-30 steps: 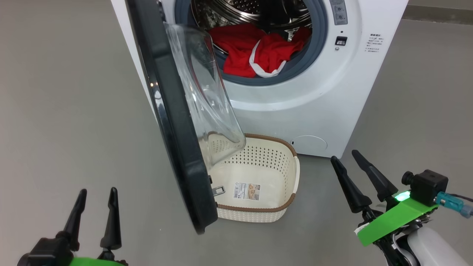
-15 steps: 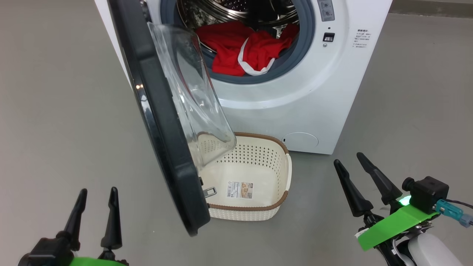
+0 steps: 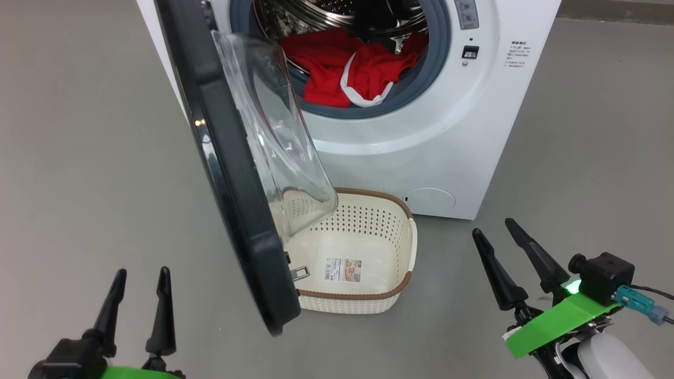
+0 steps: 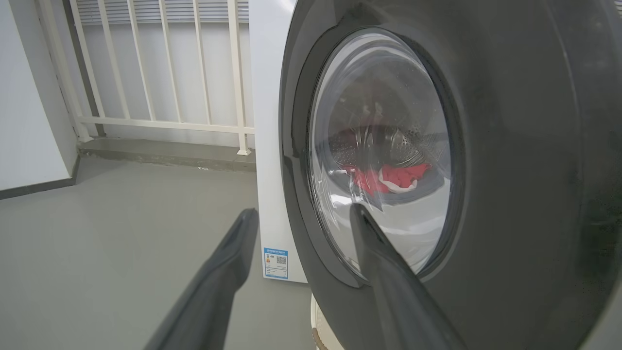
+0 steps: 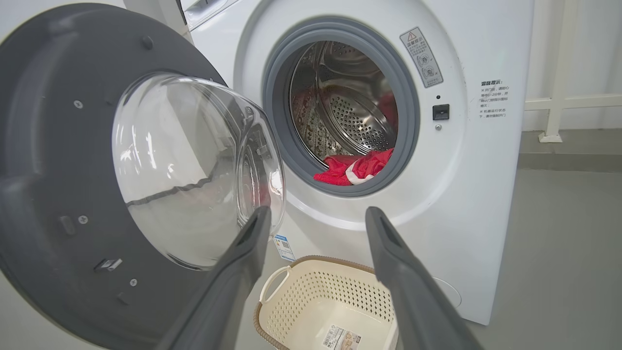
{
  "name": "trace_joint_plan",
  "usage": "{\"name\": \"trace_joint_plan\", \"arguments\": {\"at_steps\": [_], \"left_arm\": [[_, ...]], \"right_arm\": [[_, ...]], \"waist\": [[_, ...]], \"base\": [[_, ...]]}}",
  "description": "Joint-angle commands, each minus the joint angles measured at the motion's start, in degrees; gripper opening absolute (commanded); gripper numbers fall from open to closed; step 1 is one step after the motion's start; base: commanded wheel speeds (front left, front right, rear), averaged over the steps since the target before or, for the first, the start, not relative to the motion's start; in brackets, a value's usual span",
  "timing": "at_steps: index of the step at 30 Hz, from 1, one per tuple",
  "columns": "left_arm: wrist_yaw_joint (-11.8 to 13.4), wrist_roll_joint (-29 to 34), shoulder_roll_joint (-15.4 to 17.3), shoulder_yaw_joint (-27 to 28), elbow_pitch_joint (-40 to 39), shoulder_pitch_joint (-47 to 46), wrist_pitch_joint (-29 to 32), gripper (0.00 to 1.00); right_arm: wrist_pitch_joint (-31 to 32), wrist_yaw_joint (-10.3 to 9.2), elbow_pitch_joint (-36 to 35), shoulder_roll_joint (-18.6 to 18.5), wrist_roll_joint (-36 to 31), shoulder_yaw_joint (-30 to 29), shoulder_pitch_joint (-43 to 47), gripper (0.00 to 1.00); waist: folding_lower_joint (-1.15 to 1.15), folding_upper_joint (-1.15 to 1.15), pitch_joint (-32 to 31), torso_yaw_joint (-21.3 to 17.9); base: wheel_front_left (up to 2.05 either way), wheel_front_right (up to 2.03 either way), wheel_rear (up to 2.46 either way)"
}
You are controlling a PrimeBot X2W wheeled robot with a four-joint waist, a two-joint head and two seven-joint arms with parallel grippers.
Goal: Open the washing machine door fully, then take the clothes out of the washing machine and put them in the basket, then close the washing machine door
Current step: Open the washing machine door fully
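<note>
Only our view drifts; left gripper and right gripper gape empty, and the door stays put, partly over the basket.

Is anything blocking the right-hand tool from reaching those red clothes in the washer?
Nothing visible does. The right tool faces the open drum, with the clothes lying at its front edge. The washing machine door hangs off to the left, out of that path.
</note>
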Motion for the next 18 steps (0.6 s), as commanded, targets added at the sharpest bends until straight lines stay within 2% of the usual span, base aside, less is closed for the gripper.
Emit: {"name": "trace_joint_plan", "arguments": {"at_steps": [1,18], "left_arm": [[-0.18,0.32,0.65,1.73,-1.23,-1.38,-0.47,1.0],[-0.18,0.55,0.66,1.75,-1.22,-1.57,-0.47,1.0]], "right_arm": [[-0.7,0.09,-1.09,-0.42,-0.37,1.23,0.23,1.0],[-0.7,0.09,0.24,-0.42,0.64,1.7,-0.31,1.0]], "waist": [[0.0,0.0,0.03,0.03],[0.0,0.0,0.11,0.25]], "base": [[0.0,0.0,0.0],[0.0,0.0,0.0]]}}
